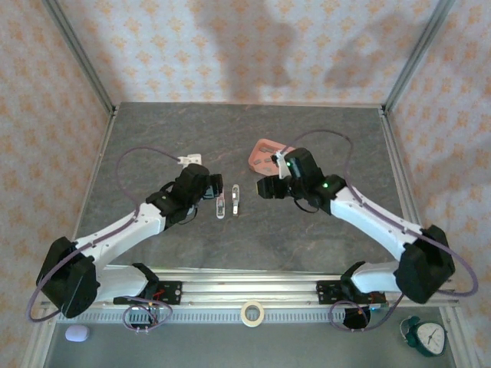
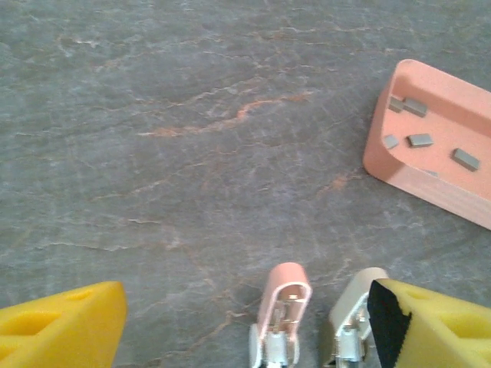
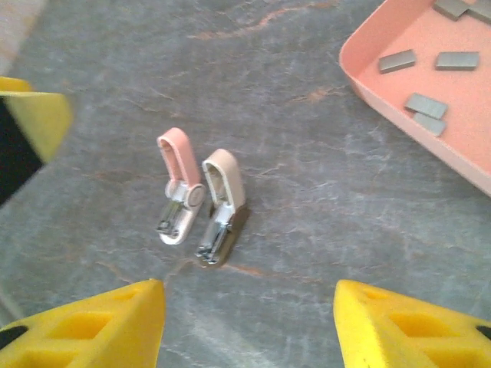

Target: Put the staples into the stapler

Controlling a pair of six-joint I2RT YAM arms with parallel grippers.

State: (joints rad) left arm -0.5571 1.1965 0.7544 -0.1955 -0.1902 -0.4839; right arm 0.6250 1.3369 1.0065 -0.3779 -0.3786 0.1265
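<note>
Left hand (image 2: 245,305): released, its yellow fingers (image 2: 65,326) spread wide with nothing clamped between them. It sits above the worktop (image 3: 322,215), right at the staplers.
Right hand (image 3: 249,291): released too, fingers apart and grasping nothing. It hangs above the worktop and looks down at the staplers from a little way off.
Staplers (image 3: 222,192): two lie flat on the grey worktop between the two arms, closer to the left hand. Both are opened out, with the pink one (image 3: 175,157) and the cream one (image 3: 224,184) side by side and the metal insides showing at one end.
Contact: in the left wrist view the cream stapler lies just beside the black pad of one finger. Whether the two touch cannot be told.
Staples (image 3: 426,105): several short grey strips lie loose and scattered inside the pink tray (image 3: 468,126), none stacked.
Tray: rests on the worktop well apart from the staplers. In the top view it lies just beyond the right hand, partly behind it.
</note>
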